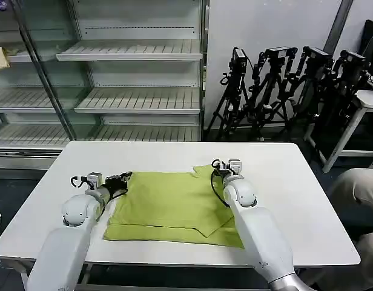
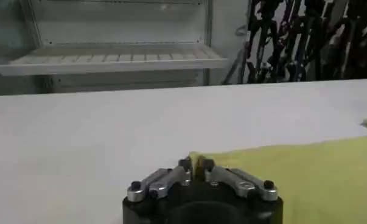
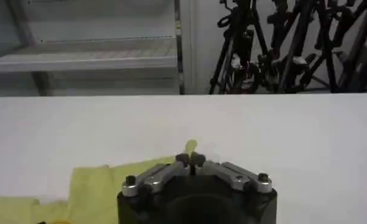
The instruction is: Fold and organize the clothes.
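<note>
The clothes are one lime yellow-green T-shirt (image 1: 168, 203), lying partly folded in the middle of the white table (image 1: 295, 182). My left gripper (image 1: 126, 178) sits at the shirt's far left corner. In the left wrist view this gripper (image 2: 196, 164) is shut on the fabric edge (image 2: 305, 176). My right gripper (image 1: 215, 165) is at the far right corner. The right wrist view shows that gripper (image 3: 190, 160) shut on a small tip of fabric, with more of the shirt (image 3: 92, 185) spread beside it. Both grippers are low, near the tabletop.
Bare tabletop surrounds the shirt on all sides. Behind the table stand empty white shelves (image 1: 138, 100) and a cluster of black camera tripods (image 1: 283, 85). Another white table (image 1: 368, 100) stands at the far right.
</note>
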